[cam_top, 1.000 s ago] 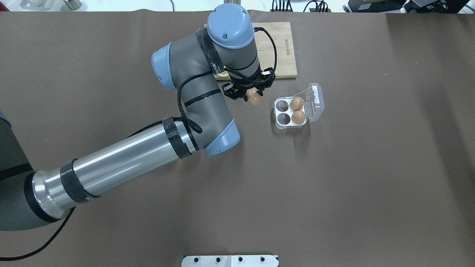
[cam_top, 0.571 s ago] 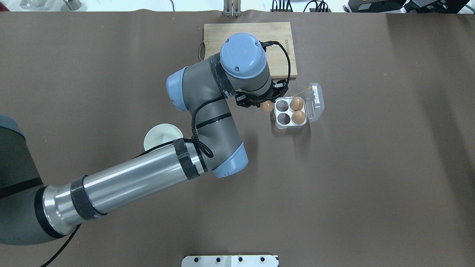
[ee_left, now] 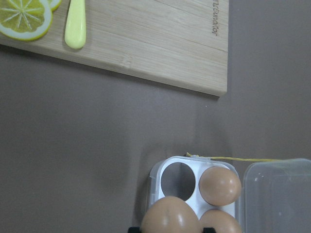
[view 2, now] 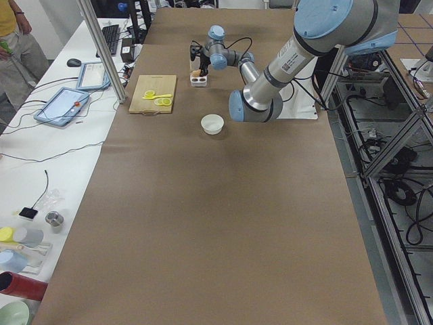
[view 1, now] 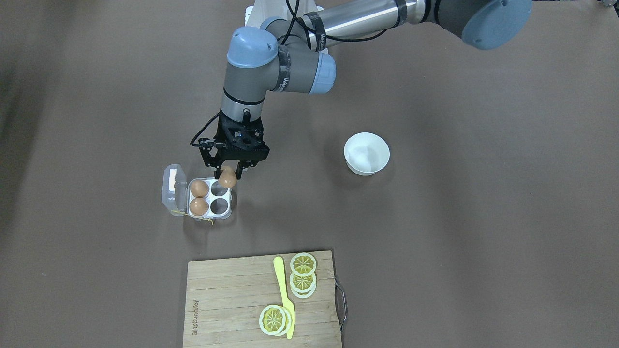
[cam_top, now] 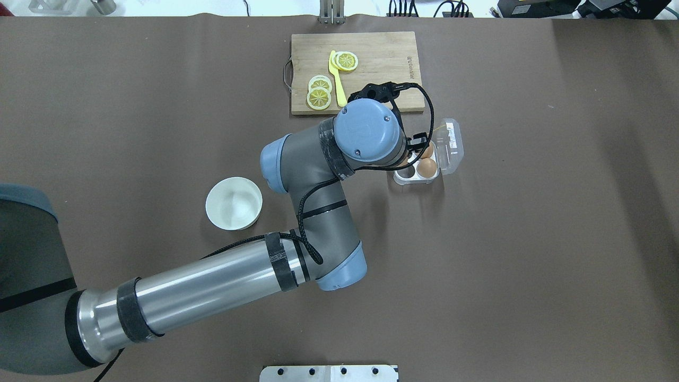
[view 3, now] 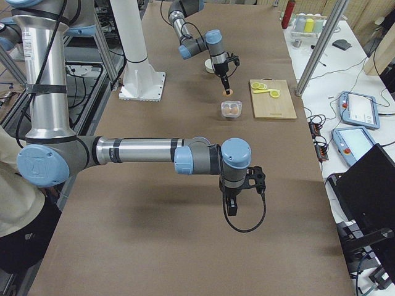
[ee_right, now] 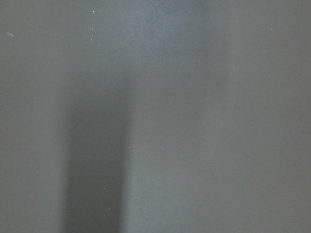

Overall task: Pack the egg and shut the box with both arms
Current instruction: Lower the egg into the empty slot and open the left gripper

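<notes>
My left gripper is shut on a tan-brown egg and holds it just above the clear four-cup box, over its empty cups on my side. Two more eggs sit in the cups beside the open lid. In the left wrist view the held egg fills the bottom edge, in front of one empty cup. In the overhead view my wrist hides the gripper and part of the box. My right gripper shows only in the exterior right view, low over bare table; I cannot tell whether it is open.
A round white bowl stands on the brown table toward my left. A wooden cutting board with lemon slices and a yellow knife lies beyond the box. A white base plate is at the near edge.
My left arm has swung to the right with the egg, from beside the cutting board to over the box. The bowl and lemon slices have come into view.
</notes>
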